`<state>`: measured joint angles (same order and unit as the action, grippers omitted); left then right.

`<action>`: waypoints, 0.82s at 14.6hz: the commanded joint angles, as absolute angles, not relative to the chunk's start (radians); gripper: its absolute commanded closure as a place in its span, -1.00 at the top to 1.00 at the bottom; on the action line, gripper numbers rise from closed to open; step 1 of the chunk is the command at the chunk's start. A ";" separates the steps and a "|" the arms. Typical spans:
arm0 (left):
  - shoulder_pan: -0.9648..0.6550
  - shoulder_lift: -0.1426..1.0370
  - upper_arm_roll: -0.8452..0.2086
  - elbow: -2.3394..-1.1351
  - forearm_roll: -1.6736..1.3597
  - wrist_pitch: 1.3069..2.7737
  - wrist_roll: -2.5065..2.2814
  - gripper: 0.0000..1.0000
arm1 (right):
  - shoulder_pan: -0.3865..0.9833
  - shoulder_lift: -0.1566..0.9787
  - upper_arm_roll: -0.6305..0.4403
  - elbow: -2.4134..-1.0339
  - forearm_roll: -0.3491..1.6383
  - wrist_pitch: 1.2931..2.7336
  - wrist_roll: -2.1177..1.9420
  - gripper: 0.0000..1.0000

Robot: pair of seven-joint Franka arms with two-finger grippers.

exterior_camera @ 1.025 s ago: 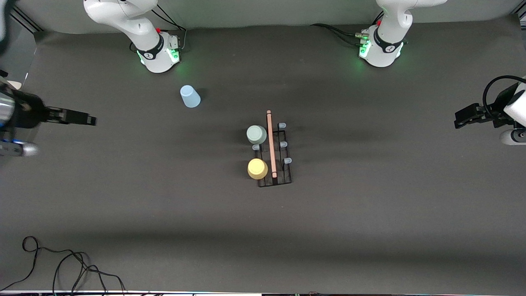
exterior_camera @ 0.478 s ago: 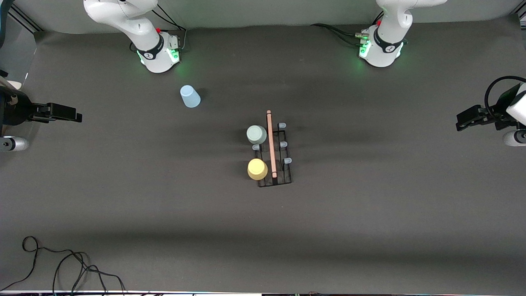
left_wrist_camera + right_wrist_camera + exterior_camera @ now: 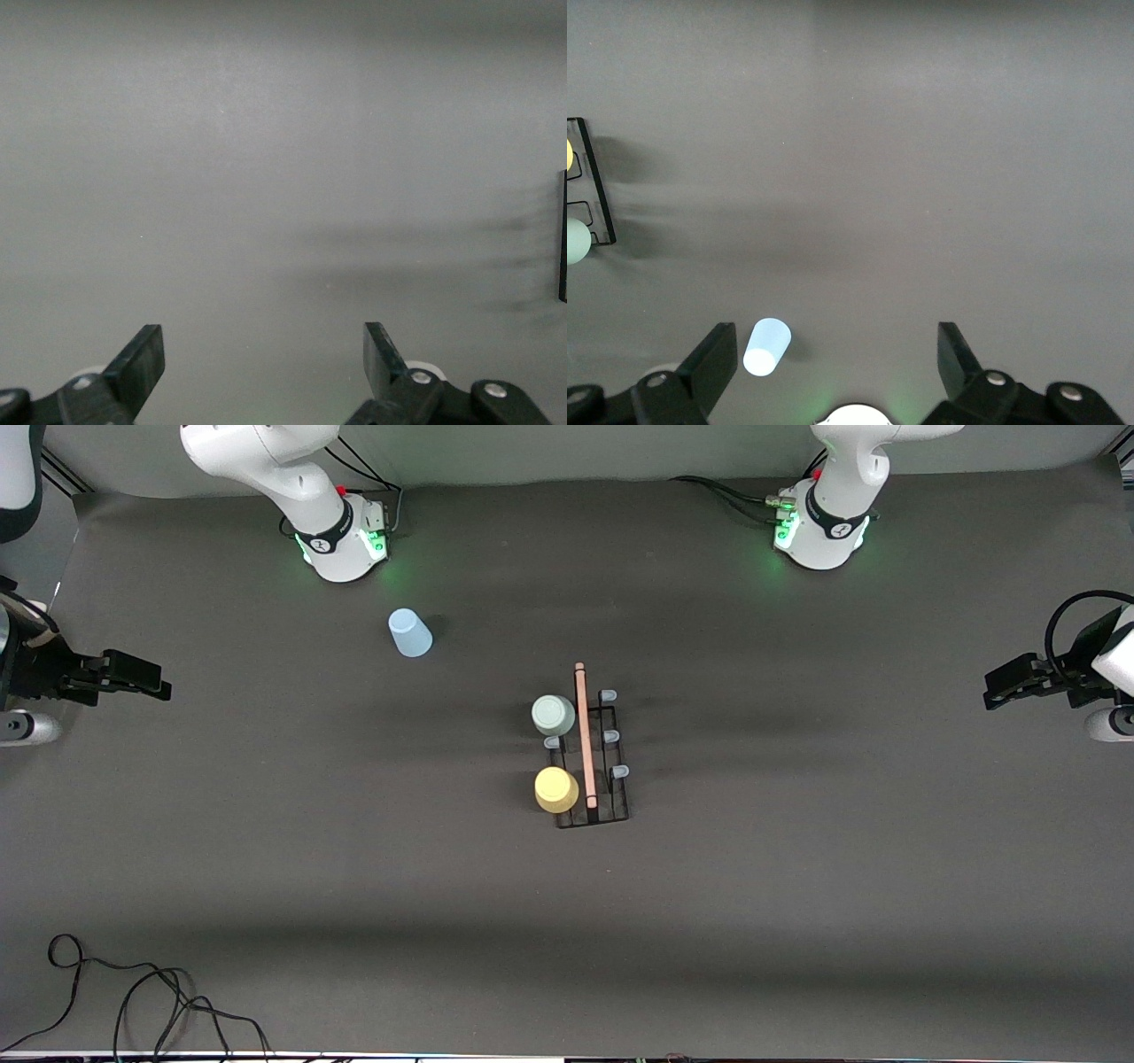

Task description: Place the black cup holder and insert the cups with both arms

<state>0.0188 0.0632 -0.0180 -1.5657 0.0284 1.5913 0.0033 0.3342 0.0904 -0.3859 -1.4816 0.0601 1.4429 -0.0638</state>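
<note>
Black wire forms the cup holder (image 3: pixel 592 766), standing mid-bench with its wooden rod handle (image 3: pixel 585 733) along the top. The pale green cup (image 3: pixel 553 715) and the yellow cup (image 3: pixel 556 789) sit upside down on pegs along the side toward the right arm's end. The pale blue cup (image 3: pixel 409 633) stands apart on the bench (image 3: pixel 797 886), upside down, near the right arm's base. The right gripper (image 3: pixel 146 682) hangs at its end of the bench, fingers wide and empty. The left gripper (image 3: pixel 1005 684) waits at its own end, likewise spread and empty.
</note>
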 commanded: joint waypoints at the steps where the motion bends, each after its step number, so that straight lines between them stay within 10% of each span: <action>1: 0.012 0.041 -0.018 -1.591 0.044 1.611 0.015 1.00 | 0.183 0.017 -0.231 -1.566 0.029 1.494 -0.083 1.00; 12: 0.012 0.046 -0.018 -1.591 0.044 1.611 0.015 1.00 | 0.011 -0.028 -0.006 -1.612 0.009 1.503 0.063 1.00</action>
